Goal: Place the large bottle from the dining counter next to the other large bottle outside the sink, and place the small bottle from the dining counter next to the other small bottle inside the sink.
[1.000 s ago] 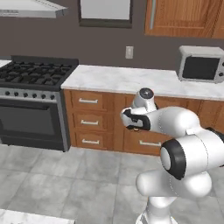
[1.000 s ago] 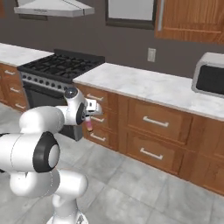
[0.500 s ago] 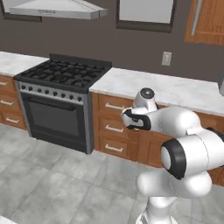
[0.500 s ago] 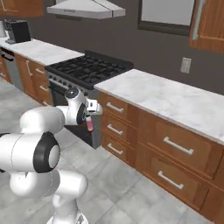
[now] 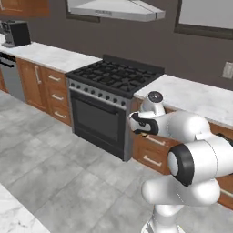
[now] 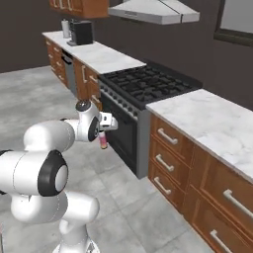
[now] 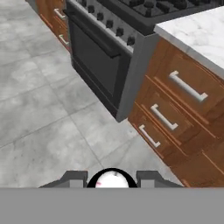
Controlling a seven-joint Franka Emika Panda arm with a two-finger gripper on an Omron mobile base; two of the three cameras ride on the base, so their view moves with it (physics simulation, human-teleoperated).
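Observation:
My gripper is held out in front of the arm at about drawer height, shut on the small bottle, a short pale bottle with a reddish band that hangs below the fingers. In the hand view the bottle's round pale top sits between the two dark fingertips. In the left base view the gripper is in front of the stove's right edge. A corner of the white marble dining counter shows at the lower left. The sink and both large bottles are out of view.
A black stove with an oven door stands ahead under a range hood. Wooden drawer cabinets with a marble top run to its right. A coffee machine sits on the far left counter. Grey tiled floor lies between.
The whole scene has slid to the right in both base views: the camera turned left with the base, the microwave is gone and the stove is now central. The gripper stays shut on the small bottle.

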